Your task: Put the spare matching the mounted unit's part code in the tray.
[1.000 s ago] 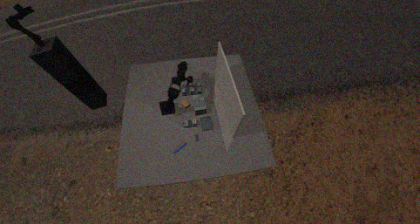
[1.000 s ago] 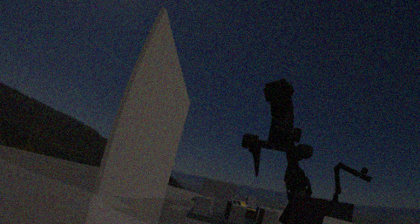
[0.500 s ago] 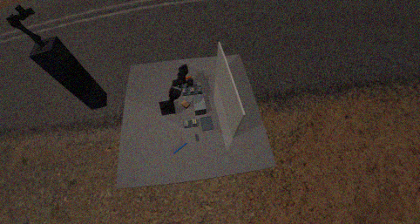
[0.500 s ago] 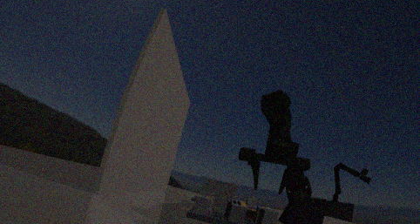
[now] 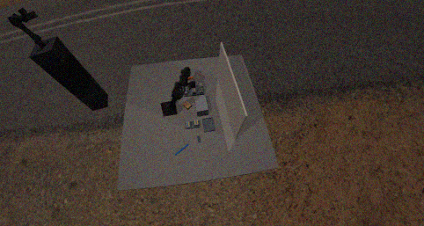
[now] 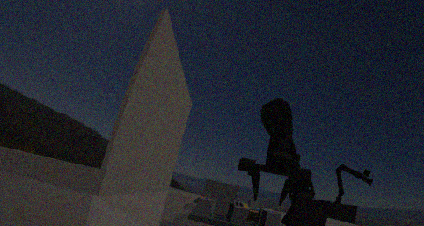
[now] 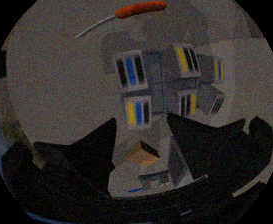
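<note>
My gripper (image 7: 141, 119) (image 5: 188, 90) (image 6: 269, 190) is low over a cluster of small grey spare blocks (image 7: 161, 83) (image 5: 193, 91) with blue and yellow labels. Its fingers stand partly apart, one on each side of a labelled block (image 7: 139, 112). I cannot tell whether they touch it. An orange-tan block with a dark side (image 7: 147, 156) (image 5: 188, 105) lies nearer the camera. A pale-topped box with dark sides stands beside the cluster. The white upright panel (image 5: 230, 97) (image 6: 149, 132) stands to the right. I cannot make out the mounted unit on it.
An orange stick with a thin white line (image 7: 140, 10) lies beyond the cluster. Two more small blocks (image 5: 192, 124), a grey square (image 5: 208, 124) and a blue pen (image 5: 181, 149) lie on the white mat (image 5: 149, 163). A dark pillar (image 5: 68, 72) stands far left.
</note>
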Robot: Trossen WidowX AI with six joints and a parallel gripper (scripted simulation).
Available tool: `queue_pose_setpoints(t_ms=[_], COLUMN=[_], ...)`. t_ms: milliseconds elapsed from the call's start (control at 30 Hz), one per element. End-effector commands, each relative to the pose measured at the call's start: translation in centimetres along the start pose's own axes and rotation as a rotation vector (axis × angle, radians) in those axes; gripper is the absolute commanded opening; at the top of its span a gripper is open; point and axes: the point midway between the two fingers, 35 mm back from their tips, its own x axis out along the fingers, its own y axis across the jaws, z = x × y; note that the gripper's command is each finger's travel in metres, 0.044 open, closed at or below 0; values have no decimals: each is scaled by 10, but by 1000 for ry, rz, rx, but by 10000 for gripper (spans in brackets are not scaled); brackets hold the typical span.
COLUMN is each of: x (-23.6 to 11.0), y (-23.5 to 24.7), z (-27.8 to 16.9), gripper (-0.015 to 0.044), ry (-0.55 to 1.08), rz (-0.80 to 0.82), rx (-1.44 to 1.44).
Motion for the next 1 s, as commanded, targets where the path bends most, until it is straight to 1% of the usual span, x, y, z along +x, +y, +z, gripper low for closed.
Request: queue_pose_setpoints(t_ms=[0,967], x=[7,52], y=[0,2], z=[-1,-3], gripper=[300,300], ry=[5,7], rz=[-2,-3], rx=[-6,-5])
